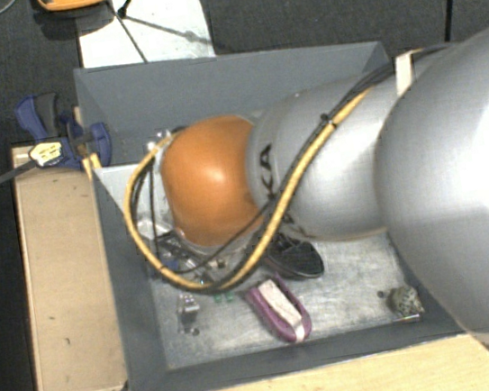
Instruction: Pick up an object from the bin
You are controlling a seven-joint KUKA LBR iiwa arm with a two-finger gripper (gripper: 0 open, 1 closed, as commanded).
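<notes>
Arm (358, 164) + orange cover (211, 181) hide bin (143, 342) centre; dark obj (304, 261) partly under arm.

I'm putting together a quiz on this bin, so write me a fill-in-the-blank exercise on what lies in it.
1. The oblong thing on the floor of the bin is white and ____.
2. In the camera view, the mottled lump sits near the bin's lower ____ corner.
3. The rounded cover on the robot's wrist is ____ in colour.
4. In the camera view, the small metal piece lies to the ____ of the oblong thing.

Missing words: purple; right; orange; left.
</notes>
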